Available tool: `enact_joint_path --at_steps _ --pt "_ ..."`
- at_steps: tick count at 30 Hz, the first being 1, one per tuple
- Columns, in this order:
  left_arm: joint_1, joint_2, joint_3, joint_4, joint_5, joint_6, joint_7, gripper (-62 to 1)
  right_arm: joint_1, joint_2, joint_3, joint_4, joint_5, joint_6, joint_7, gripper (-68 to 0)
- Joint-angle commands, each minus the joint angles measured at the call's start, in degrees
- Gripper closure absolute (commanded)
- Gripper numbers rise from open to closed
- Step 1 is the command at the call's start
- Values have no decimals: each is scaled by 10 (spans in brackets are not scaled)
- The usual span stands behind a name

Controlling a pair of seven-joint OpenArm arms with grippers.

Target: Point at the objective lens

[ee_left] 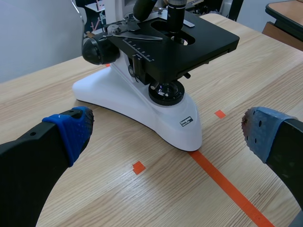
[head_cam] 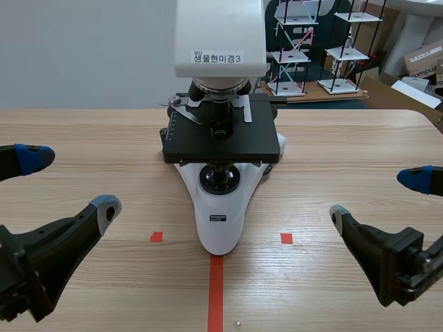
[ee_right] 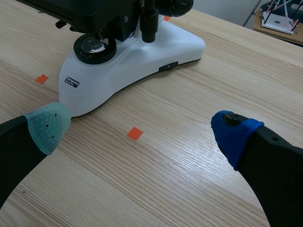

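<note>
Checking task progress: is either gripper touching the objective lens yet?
No, the left gripper and right gripper are open and well short of the objective lens.

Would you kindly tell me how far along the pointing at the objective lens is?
Nothing looks done yet. The left gripper and right gripper sit low on either side of the microscope, fingers open, neither aimed at anything. The objective lens hangs untouched above the stage. Left to do: one arm must rise and bring its fingers toward that lens.
</note>
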Motion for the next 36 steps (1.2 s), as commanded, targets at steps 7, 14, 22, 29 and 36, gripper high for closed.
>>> enact_joint_path --at_steps 7,14,22,29,36 --pt "-64 3 49 0 -5 -3 19 -378 -1 4 7 11 4 0 9 -679" --pt "-167 3 111 -49 -5 -3 18 -239 -1 4 7 11 4 0 9 -679" --pt "-270 3 178 -104 -5 -3 22 -78 -1 4 7 11 4 0 9 -679" --pt "-340 12 222 -143 -5 -3 32 -44 -1 4 7 11 4 0 9 -679" --pt "-394 16 266 -170 -5 -2 44 -44 -1 4 7 11 4 0 10 -679"
